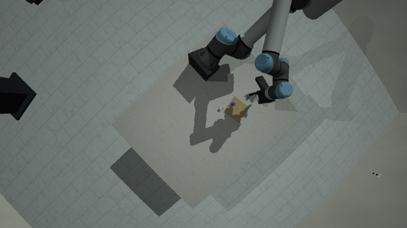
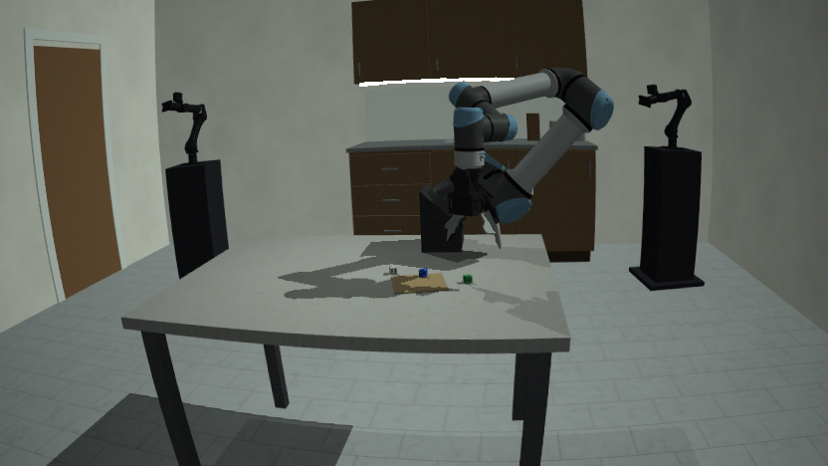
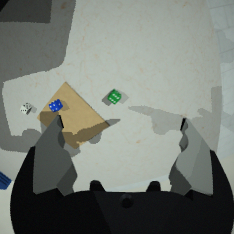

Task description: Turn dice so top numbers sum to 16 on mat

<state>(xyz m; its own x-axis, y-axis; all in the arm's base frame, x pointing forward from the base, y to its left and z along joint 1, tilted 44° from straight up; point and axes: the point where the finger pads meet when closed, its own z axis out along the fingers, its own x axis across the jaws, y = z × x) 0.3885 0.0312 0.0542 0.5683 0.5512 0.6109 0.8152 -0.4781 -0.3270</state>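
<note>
The tan mat (image 1: pixel 240 104) (image 2: pixel 437 281) (image 3: pixel 75 105) lies on the table. The blue die (image 1: pixel 233 103) (image 2: pixel 423 273) (image 3: pixel 55 105) sits on it, near one edge. The white die (image 1: pixel 220 108) (image 2: pixel 393 270) (image 3: pixel 26 108) is on the table beside the mat. The green die (image 2: pixel 468 279) (image 3: pixel 114 96) is on the table off the mat's opposite side. All three look flat. Several pips show on the green and blue tops, but I cannot read the three numbers surely. My gripper (image 2: pixel 475 242) (image 3: pixel 122 117) is open and empty, well above the table.
The arm's base (image 1: pixel 203 64) (image 2: pixel 441 223) stands on the table behind the dice. Shadows of the arm and gripper fall across the table and part of the mat. Two black pedestals (image 2: pixel 196 214) (image 2: pixel 671 214) with small arms stand on the floor beyond the table.
</note>
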